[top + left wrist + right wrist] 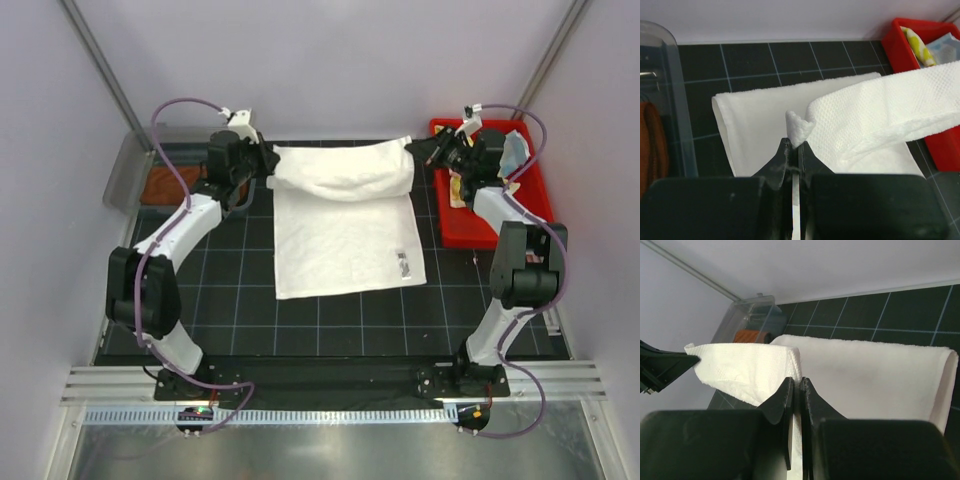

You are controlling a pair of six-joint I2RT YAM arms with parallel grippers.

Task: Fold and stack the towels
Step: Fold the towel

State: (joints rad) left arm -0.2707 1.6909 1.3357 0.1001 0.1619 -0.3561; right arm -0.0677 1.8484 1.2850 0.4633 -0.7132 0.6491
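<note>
A large white towel (345, 240) lies on the black grid mat with its far edge raised into a sagging roll between both grippers. My left gripper (268, 165) is shut on the left far corner; that gripper (796, 142) pinches a tuft of the white towel (880, 110). My right gripper (425, 150) is shut on the right far corner, where this gripper (796, 382) clamps the white towel's (875, 375) fold. A rust-brown towel (165, 185) sits in the clear tray. In the red bin lie a yellow patterned towel (920, 47) and a light-blue towel (515, 152).
The clear tray (125, 170) stands at the mat's far left, beside the left arm. The red bin (480, 230) stands at the far right, under the right wrist. Grey walls close in the back and both sides.
</note>
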